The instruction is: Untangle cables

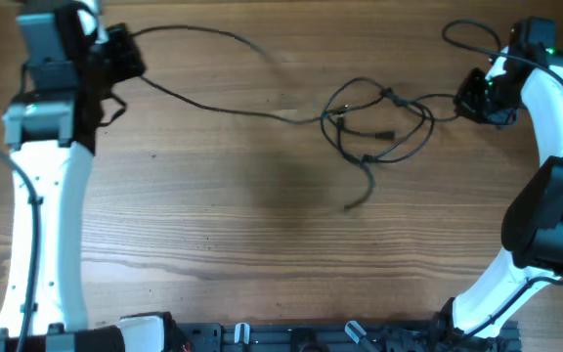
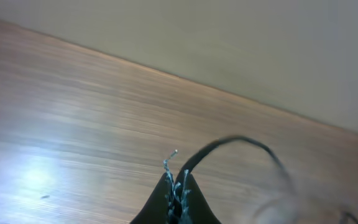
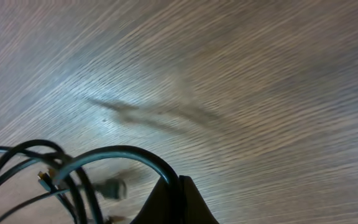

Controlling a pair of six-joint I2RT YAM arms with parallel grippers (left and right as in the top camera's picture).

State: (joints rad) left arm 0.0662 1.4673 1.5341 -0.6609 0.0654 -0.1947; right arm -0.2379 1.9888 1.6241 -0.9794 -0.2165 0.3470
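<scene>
**Overhead.** We see the left hand (image 1: 131, 57), closed on a black cable (image 1: 213, 106), near the far left corner of the table (image 1: 213, 225). This cable runs to a loose knot of cables (image 1: 374, 122) lying right of the middle, toward the far edge. The right hand (image 1: 472, 98) is closed on a cable leaving the knot's right side.

**Left wrist.** The shut fingers (image 2: 157, 211) pinch a cable that arches over the table.

**Right wrist.** The shut fingers (image 3: 194, 208) clamp a curved cable. Loops and a plug (image 3: 112, 186) lie just to their left.
</scene>
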